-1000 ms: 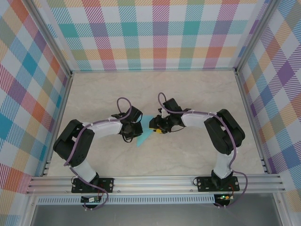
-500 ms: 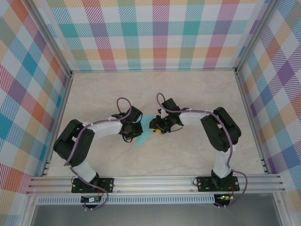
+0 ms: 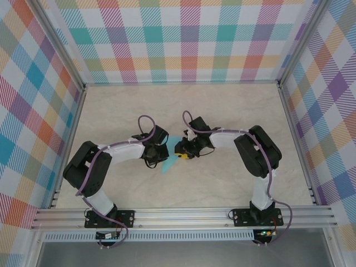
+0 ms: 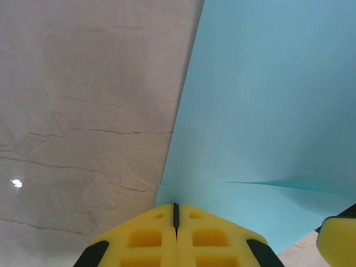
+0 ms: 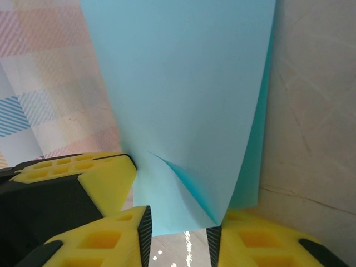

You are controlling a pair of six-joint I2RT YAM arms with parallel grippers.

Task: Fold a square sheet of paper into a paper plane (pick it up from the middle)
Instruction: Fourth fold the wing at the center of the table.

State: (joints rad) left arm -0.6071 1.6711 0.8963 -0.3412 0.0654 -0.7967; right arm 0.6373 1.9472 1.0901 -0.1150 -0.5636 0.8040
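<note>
The square sheet of paper is turquoise and folded into a narrow pointed shape, lying on the table between the two grippers. My left gripper is shut, its yellow tips down on the sheet's near edge beside a crease. My right gripper faces it from the right. In the right wrist view a lifted, curled flap of the paper hangs between my right gripper's parted fingers; its fold touches the right pad. A left finger shows beside it.
The marble-patterned table is walled by checked panels at the back and both sides. An aluminium rail runs along the near edge by the arm bases. The right arm's finger sits at the sheet's lower right corner.
The right gripper has edged left onto the paper and its jaws have narrowed around the lifted flap. The left arm has stayed still, shut on the sheet's edge.
</note>
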